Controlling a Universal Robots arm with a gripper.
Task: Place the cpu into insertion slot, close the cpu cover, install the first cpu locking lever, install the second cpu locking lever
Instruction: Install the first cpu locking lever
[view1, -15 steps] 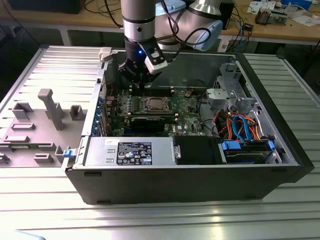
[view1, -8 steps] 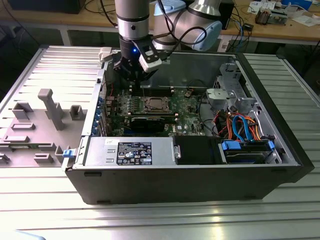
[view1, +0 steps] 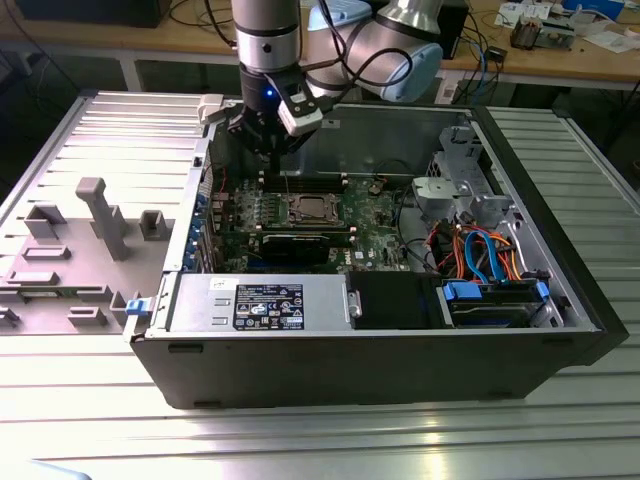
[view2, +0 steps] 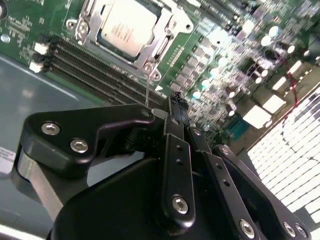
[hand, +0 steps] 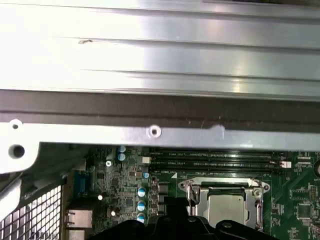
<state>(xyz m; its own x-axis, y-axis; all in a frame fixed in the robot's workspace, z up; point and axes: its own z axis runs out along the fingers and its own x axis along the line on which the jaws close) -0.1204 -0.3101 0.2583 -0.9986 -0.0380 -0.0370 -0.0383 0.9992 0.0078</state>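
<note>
While the arm drops vertically into the open case (view1: 560, 300), its gripper (view1: 272, 150) hangs over the memory slots (view2: 90, 70) just beside the slot (view2: 75, 27), jaws drawn narrow with nothing seen between them in the second wrist view. The cpu (view2: 125, 25) sits in the slot, the cover (view2: 150, 50) flat around it. A thin lever (view2: 147, 87) rises near the slot's corner.

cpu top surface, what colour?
Silvery-grey bare metal. The cpu shows best in the second wrist view, seated inside its silver frame.
</note>
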